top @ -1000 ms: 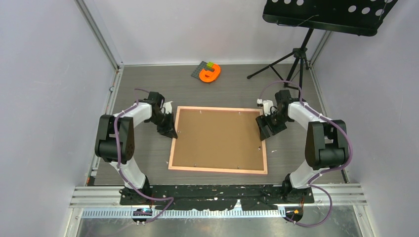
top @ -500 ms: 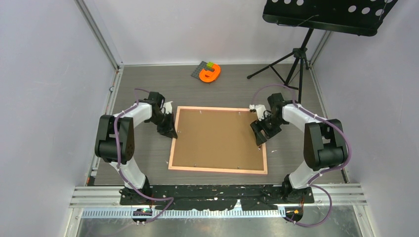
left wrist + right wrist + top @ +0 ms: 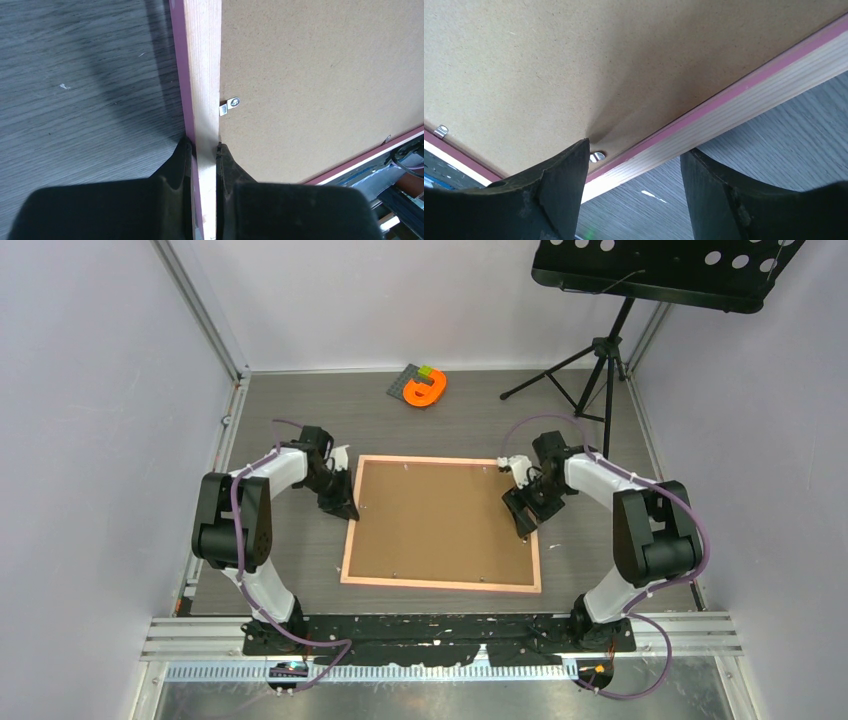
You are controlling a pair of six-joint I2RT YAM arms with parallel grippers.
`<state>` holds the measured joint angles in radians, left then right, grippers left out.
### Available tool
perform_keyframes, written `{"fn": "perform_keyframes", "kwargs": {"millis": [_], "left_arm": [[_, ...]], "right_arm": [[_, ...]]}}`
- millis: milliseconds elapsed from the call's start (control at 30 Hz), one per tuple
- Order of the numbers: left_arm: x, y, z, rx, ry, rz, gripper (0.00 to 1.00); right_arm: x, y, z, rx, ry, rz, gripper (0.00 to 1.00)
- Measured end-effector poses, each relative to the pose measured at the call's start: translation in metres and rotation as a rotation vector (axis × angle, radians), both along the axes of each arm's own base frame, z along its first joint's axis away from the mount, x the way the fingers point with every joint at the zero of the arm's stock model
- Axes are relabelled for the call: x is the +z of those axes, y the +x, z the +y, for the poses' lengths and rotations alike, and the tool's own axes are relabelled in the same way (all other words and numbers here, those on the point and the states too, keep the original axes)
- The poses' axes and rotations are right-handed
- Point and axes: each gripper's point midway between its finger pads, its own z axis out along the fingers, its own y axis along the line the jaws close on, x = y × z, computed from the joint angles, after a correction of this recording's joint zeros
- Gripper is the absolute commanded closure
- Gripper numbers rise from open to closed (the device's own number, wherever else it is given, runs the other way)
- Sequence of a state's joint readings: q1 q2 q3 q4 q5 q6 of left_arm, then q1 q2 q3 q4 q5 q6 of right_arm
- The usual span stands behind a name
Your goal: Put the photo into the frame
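Since a second ago the right gripper (image 3: 521,512) has swung inward onto the right rail of the thin pink wooden picture frame (image 3: 440,584). Its black fingers (image 3: 559,185) stand wide apart astride that rail, one over the board and one over the table, gripping nothing. The left gripper (image 3: 202,146) has stayed put, pinched narrowly on the frame's left rail. The frame lies face-down on the grey wood-grain table (image 3: 470,420) between both arms. Its plain brown fibreboard backing (image 3: 445,515) faces up, with small silver metal clips (image 3: 231,105) along its edge. Well beyond it are an orange plastic piece (image 3: 425,390) and a black music stand (image 3: 670,275).
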<state>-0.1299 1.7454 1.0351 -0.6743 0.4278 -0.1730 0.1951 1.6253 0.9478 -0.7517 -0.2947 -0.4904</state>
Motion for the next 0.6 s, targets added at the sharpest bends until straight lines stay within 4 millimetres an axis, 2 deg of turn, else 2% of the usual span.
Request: {"fn": "perform_keyframes", "kwargs": {"millis": [600], "left_arm": [[0.0001, 0.0004, 0.0009, 0.003, -0.001, 0.0, 1.0]], "right_arm": [[-0.0022, -0.0054, -0.002, 0.07, -0.05, -0.038, 0.3]]}}
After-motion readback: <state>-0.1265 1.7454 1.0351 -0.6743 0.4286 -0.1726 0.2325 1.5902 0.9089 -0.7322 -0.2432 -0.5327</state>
